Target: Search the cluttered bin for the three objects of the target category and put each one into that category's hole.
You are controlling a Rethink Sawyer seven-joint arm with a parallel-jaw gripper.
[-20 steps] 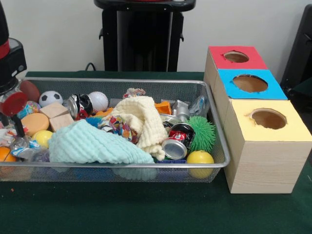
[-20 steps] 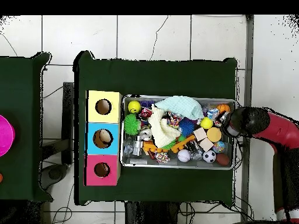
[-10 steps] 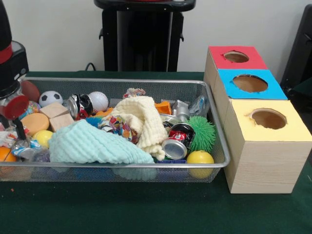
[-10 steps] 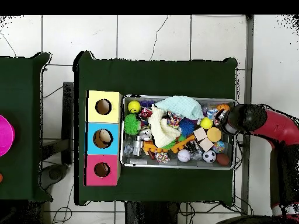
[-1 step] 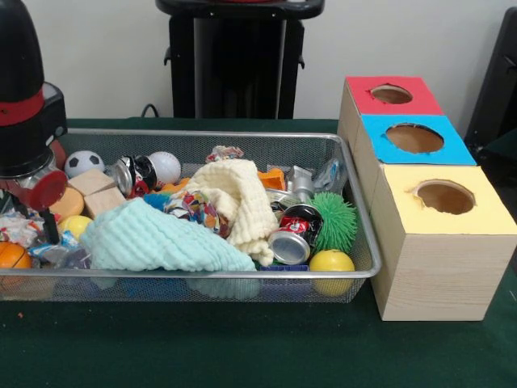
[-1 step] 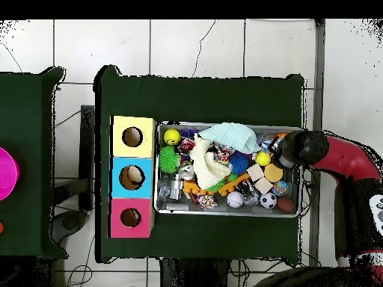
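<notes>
A wire mesh bin [image 5: 202, 134] holds a jumble of things: a mint towel [image 5: 153, 238], a cream cloth [image 5: 238, 198], crushed cans [image 5: 295, 234], a green spiky ball [image 5: 335, 220], a yellow ball [image 5: 331, 263], a soccer ball [image 5: 83, 162], a white ball [image 5: 166, 166] and wooden blocks [image 5: 95, 190]. My gripper [image 5: 36, 218] hangs low over the bin's left end, beside an orange ball [image 5: 12, 255] and crinkled wrappers. Seen from overhead, the gripper [image 6: 288, 152] sits above the bin's right end. Its tips are lost among the clutter.
Three wooden boxes with round holes stand in a row beside the bin: red top [image 5: 363, 101], blue top [image 5: 380, 141], yellow top [image 5: 404, 210]. From overhead they are yellow [image 6: 120, 137], blue [image 6: 118, 177] and red [image 6: 118, 217], left of the bin [image 6: 224, 213].
The arm has moved slightly further inward over the bin's end; in the front view it has shifted right and now covers more of the corner objects.
</notes>
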